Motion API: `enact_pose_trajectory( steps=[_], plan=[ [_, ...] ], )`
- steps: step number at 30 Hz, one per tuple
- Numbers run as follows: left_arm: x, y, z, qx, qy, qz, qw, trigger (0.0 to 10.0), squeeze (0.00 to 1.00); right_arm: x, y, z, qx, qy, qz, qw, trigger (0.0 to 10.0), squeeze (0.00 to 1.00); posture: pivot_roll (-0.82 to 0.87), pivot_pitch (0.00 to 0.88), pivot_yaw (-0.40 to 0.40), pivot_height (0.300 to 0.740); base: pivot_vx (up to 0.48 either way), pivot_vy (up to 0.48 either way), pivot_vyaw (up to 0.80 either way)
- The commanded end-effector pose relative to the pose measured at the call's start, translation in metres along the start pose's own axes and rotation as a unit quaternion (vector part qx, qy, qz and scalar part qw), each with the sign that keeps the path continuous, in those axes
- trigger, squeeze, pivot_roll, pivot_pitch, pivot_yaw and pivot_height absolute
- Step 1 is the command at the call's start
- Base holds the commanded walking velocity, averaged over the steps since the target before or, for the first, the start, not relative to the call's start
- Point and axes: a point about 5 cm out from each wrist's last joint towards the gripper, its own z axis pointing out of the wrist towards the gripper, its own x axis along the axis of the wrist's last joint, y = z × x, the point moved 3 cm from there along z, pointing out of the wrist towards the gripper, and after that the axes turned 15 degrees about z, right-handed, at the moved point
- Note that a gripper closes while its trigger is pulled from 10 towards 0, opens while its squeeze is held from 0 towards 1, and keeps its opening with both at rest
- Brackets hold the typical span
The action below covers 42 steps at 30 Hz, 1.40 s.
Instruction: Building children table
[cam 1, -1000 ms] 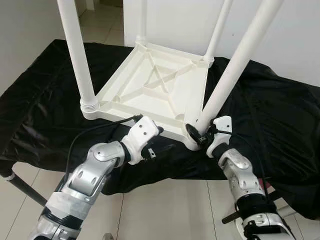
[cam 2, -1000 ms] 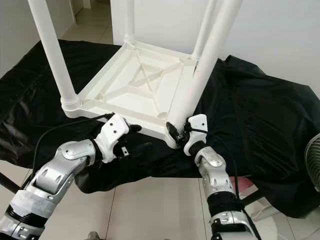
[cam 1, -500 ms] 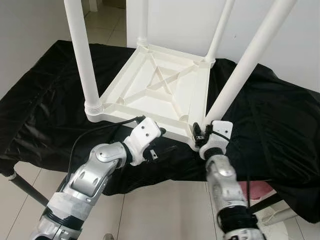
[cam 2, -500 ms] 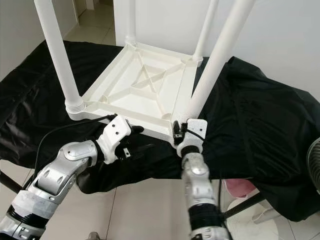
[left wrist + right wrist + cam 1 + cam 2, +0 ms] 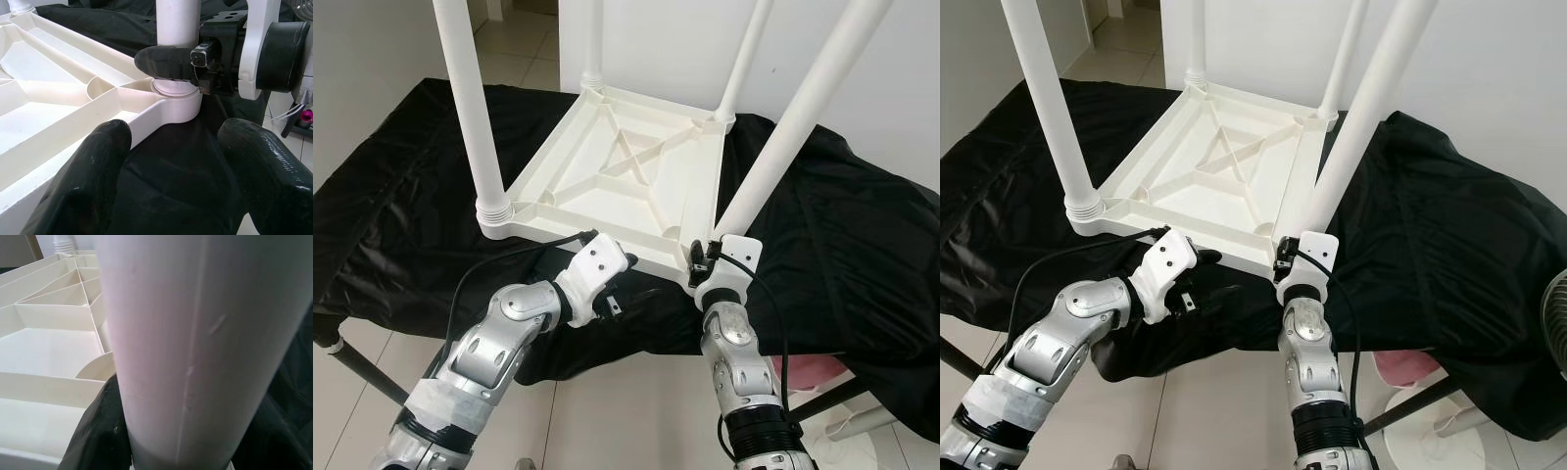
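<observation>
Four white round plastic legs rise from the upturned white plastic children's table top [image 5: 626,181], which lies ribbed underside up on a black cloth [image 5: 401,225] draped over a low stand, in the middle of the scene; no brand, label or writing can be read on any part. The near right leg [image 5: 793,127] stands in the top's near right corner socket and leans up and to the right. The right gripper [image 5: 697,262] is clamped on the base of this leg just above the socket; in the left wrist view one of its black fingers [image 5: 166,62] wraps across the front of the leg, and in the right wrist view the leg [image 5: 195,347] stands close before the camera with a black finger against it. The left gripper [image 5: 625,294] sits just below the near edge of the top, to the left of that corner, its two fingers [image 5: 93,171] spread apart and holding nothing, one beside the white rim and the other over the cloth. Compared with a second ago, the right forearm has swung from out on the right to almost straight below the corner, while its grip on the leg base remains; the left arm has hardly moved. A pale tiled floor [image 5: 636,421] lies nearest, under the arms.
</observation>
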Motion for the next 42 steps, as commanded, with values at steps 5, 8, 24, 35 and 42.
enact_pose_trajectory(
  steps=[5, 8, 24, 35, 42],
  plan=[
    [0.002, 0.006, -0.001, -0.011, 0.005, -0.001, 1.000, 10.0, 0.00, -0.011, -0.007, -0.012, 0.038, -0.011, 0.010, 0.999, 10.0, 1.00, 0.02, 0.045, -0.076, 0.740, 0.000, 0.000, 0.00],
    [0.003, 0.005, -0.002, -0.008, 0.005, -0.001, 1.000, 10.0, 0.00, -0.007, -0.006, -0.013, 0.072, -0.015, 0.013, 0.997, 10.0, 1.00, 0.02, 0.050, -0.081, 0.740, 0.000, 0.000, 0.00],
    [0.012, -0.011, -0.011, 0.009, 0.016, 0.003, 1.000, 10.0, 0.00, 0.013, 0.010, -0.040, 0.160, 0.021, -0.012, 0.987, 10.0, 0.00, 0.02, 0.089, -0.100, 0.740, 0.000, 0.000, 0.00],
    [0.016, -0.007, -0.010, 0.002, 0.022, 0.002, 1.000, 10.0, 0.00, 0.028, 0.019, -0.049, 0.212, 0.020, -0.029, 0.977, 10.0, 0.00, 0.00, 0.109, -0.102, 0.740, 0.000, 0.000, 0.00],
    [0.017, 0.006, -0.009, -0.023, 0.028, -0.006, 0.999, 10.0, 0.00, 0.037, 0.025, -0.042, 0.253, 0.000, -0.041, 0.967, 10.0, 0.00, 0.00, 0.110, -0.093, 0.740, 0.000, 0.000, 0.00]
  ],
)
